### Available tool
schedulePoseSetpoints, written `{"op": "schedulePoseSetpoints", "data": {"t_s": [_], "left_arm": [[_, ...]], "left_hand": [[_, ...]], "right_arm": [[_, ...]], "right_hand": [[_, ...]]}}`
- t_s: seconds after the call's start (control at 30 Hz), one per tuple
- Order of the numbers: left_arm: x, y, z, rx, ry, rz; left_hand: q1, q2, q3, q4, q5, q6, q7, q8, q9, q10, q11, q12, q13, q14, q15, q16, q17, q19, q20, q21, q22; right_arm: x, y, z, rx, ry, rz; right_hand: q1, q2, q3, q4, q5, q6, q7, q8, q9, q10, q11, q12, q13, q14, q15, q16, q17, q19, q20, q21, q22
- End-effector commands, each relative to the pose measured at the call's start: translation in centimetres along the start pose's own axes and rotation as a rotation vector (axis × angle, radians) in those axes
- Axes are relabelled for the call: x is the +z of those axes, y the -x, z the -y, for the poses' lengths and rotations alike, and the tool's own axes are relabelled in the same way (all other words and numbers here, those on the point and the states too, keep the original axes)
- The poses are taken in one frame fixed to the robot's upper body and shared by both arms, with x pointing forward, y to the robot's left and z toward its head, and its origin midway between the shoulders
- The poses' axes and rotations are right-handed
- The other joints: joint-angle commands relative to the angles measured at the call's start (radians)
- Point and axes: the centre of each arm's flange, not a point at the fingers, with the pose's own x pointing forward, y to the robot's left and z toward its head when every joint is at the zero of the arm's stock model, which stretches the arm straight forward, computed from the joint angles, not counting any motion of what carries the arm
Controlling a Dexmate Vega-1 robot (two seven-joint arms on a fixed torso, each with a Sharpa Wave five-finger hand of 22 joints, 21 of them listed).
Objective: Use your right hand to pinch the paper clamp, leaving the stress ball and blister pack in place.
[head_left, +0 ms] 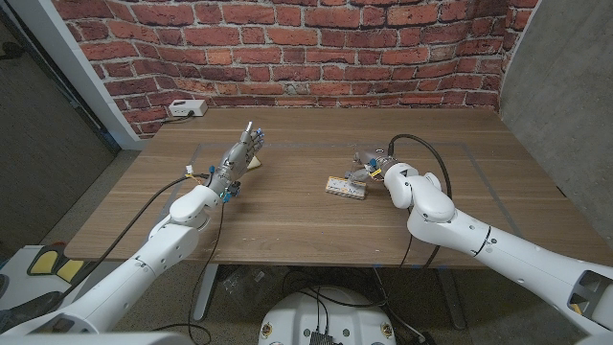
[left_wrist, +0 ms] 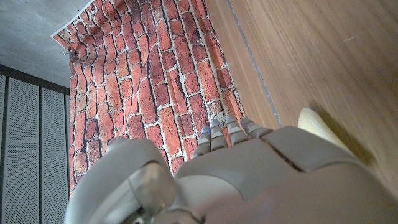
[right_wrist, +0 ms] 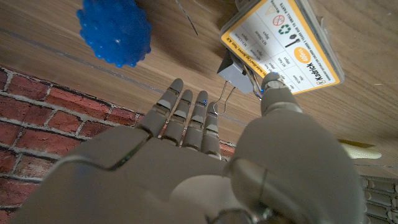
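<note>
One paper clamp [right_wrist: 235, 71], grey, lay against the far edge of one blister pack [right_wrist: 283, 38], with one blue stress ball [right_wrist: 115, 30] well apart across bare wood. Right hand [right_wrist: 205, 134] hovered just short of the clamp, fingers spread, holding nothing (thumb nearest). Left hand [head_left: 239, 158] stood raised and empty, fingers extended, above the table [head_left: 287, 225] well clear of them.

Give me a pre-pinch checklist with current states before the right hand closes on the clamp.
1. Right hand empty, fingers apart: ok.
2. Clamp in front of the fingertips: ok.
3. Thumb and finger on opposite sides of the clamp: cannot tell; the thumb sits beside it, contact unclear.
4. Stress ball clear of the hand: ok.
5. Blister pack clear of the pinch: not ok; it lies right against the clamp, close to the thumb.
6. Left hand away from the work area: ok.
</note>
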Motion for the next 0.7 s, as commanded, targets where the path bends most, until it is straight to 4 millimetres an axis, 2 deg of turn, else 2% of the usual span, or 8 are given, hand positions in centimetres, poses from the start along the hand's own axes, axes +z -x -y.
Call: {"op": "schedulePoseSetpoints", "data": {"t_s": [0.03, 0.07, 0.23, 0.7], "left_arm": [[-0.01, -0.05, 0.21, -0.002, 0.002, -0.001], [0.00, -0.06, 0.23, -0.002, 0.001, -0.001], [0.05, -0.09, 0.31, -0.003, 0.000, 0.000], [0.02, -0.01, 0.41, -0.004, 0.000, -0.006]], "left_hand": [[0.007, 0.001, 0.000, 0.003, -0.007, 0.000, -0.002, 0.001, 0.004, 0.008, 0.001, 0.001, 0.001, 0.008, -0.001, -0.003, 0.004, 0.000, 0.006, -0.001, 0.005], [0.007, 0.001, 0.000, 0.003, -0.007, 0.000, -0.002, 0.001, 0.004, 0.008, 0.001, 0.001, 0.001, 0.008, -0.001, -0.003, 0.004, 0.000, 0.006, -0.001, 0.005], [0.008, 0.001, 0.000, 0.003, -0.007, -0.002, -0.003, 0.000, 0.004, 0.006, -0.001, 0.000, 0.001, 0.007, -0.001, -0.004, 0.004, 0.000, 0.007, -0.001, 0.005], [0.009, 0.002, -0.001, 0.003, -0.009, -0.004, -0.005, -0.001, 0.004, 0.004, -0.002, -0.002, 0.001, 0.006, -0.002, -0.004, 0.004, 0.000, 0.010, -0.001, 0.005]], "right_arm": [[-0.15, 0.16, -0.34, -0.007, -0.004, -0.009], [-0.16, 0.19, -0.35, -0.010, -0.005, -0.011], [-0.21, 0.39, -0.38, -0.030, -0.013, -0.011], [-0.33, 0.44, -0.25, -0.041, -0.024, -0.012]], "right_hand": [[0.016, 0.005, 0.010, 0.001, 0.006, 0.031, -0.014, 0.011, 0.001, 0.031, -0.013, 0.009, 0.000, 0.032, -0.010, 0.009, 0.003, 0.029, -0.005, 0.011, 0.004], [0.018, 0.007, 0.011, 0.001, 0.006, 0.036, -0.014, 0.013, 0.001, 0.038, -0.010, 0.011, 0.000, 0.034, -0.010, 0.008, 0.003, 0.033, -0.006, 0.012, 0.005], [0.026, 0.010, 0.013, 0.002, 0.006, 0.063, -0.024, 0.019, 0.001, 0.068, -0.034, 0.016, -0.001, 0.064, -0.029, 0.010, 0.004, 0.059, -0.013, 0.018, 0.005], [0.052, 0.028, 0.026, 0.002, 0.009, 0.105, -0.036, 0.028, 0.000, 0.115, -0.049, 0.020, -0.003, 0.106, -0.041, 0.008, 0.004, 0.092, -0.026, 0.024, 0.006]]}}
